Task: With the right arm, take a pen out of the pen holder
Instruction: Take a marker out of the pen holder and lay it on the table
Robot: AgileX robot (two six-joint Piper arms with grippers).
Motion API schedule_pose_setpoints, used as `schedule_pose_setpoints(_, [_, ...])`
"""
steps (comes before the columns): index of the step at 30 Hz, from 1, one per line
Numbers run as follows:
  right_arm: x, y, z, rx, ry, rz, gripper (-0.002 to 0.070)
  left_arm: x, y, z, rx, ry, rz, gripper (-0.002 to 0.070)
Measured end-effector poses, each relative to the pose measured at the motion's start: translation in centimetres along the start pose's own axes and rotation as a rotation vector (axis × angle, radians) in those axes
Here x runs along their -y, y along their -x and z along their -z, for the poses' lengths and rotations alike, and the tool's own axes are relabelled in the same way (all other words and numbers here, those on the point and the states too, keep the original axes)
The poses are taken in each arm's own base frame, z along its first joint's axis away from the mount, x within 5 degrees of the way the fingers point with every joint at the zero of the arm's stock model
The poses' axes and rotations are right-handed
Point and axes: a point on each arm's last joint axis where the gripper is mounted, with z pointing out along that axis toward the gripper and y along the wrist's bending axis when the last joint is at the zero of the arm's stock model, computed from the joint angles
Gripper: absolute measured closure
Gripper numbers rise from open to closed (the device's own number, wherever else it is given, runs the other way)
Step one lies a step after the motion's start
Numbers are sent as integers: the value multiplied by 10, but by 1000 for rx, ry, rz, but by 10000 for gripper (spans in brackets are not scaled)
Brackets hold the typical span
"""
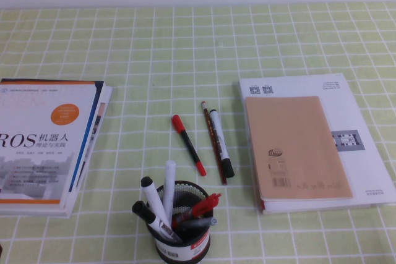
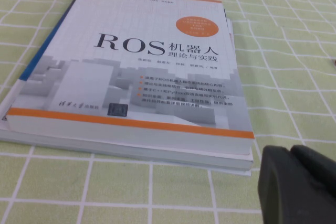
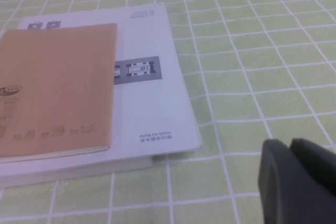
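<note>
**High view.** Pen holder: black mesh cup on green checked cloth, with pens standing inside and leaning outward. Just beyond the holder, lying loose: red pen, brown pen, white marker. Left of the holder: ROS book stack. Beyond and right of the holder: tan notebook lying on white book.

**Left wrist view.** Left gripper: fingers pressed together, empty, by the ROS book stack's corner, on the holder's left.

**Right wrist view.** Right gripper: fingers closed on nothing, near the white book's corner, on the holder's right.
</note>
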Motion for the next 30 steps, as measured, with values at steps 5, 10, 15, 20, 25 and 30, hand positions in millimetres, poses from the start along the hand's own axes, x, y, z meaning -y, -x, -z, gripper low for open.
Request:
schedule_pose_setpoints(5, [-2, 4, 0, 41, 24, -68, 689, 0, 0, 0, 0, 0, 0, 683])
schedule_pose_setpoints(10, [-4, 13, 1, 137, 60, -200, 689, 0, 0, 0, 0, 0, 0, 683])
schedule_pose_setpoints(15, [-5, 21, 3, 219, 104, -406, 689, 0, 0, 0, 0, 0, 0, 683])
schedule_pose_setpoints(20, [-5, 24, 3, 243, 122, -504, 689, 0, 0, 0, 0, 0, 0, 683])
schedule_pose_setpoints(25, [-6, 23, 3, 229, 136, -544, 689, 0, 0, 0, 0, 0, 0, 683])
schedule_pose_setpoints(30, [-12, 21, 4, 148, 176, -546, 689, 0, 0, 0, 0, 0, 0, 683])
